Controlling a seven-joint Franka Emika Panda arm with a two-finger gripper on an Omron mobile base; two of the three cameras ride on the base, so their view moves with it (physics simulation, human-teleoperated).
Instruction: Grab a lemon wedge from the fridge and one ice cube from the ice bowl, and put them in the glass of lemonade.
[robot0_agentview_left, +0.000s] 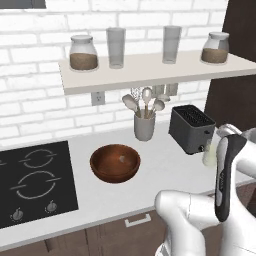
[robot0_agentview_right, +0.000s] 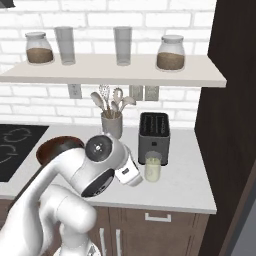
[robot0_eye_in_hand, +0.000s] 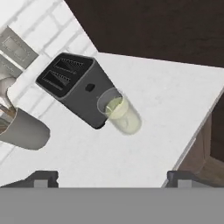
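Observation:
The glass of lemonade (robot0_eye_in_hand: 121, 113) stands on the white counter against the front of the black toaster (robot0_eye_in_hand: 75, 89). It is a short clear tumbler of pale yellow-green liquid, also seen in the right base view (robot0_agentview_right: 153, 167) and half hidden by my arm in the left base view (robot0_agentview_left: 208, 155). My gripper (robot0_eye_in_hand: 113, 178) hangs above the counter, open, its dark fingertips (robot0_eye_in_hand: 42, 176) far apart with nothing between them. The wooden ice bowl (robot0_agentview_left: 102, 167) sits left of the toaster with one pale ice cube (robot0_agentview_left: 122, 159) inside. The fridge and the lemon wedge are out of view.
A grey utensil cup (robot0_agentview_left: 144, 126) stands behind the bowl. The black stove (robot0_agentview_left: 35, 182) lies at the left. A shelf (robot0_agentview_right: 115, 72) with jars and tall glasses hangs above the counter. A dark brown cabinet (robot0_agentview_right: 230, 115) bounds the right side, and the counter edge (robot0_eye_in_hand: 194, 131) is close.

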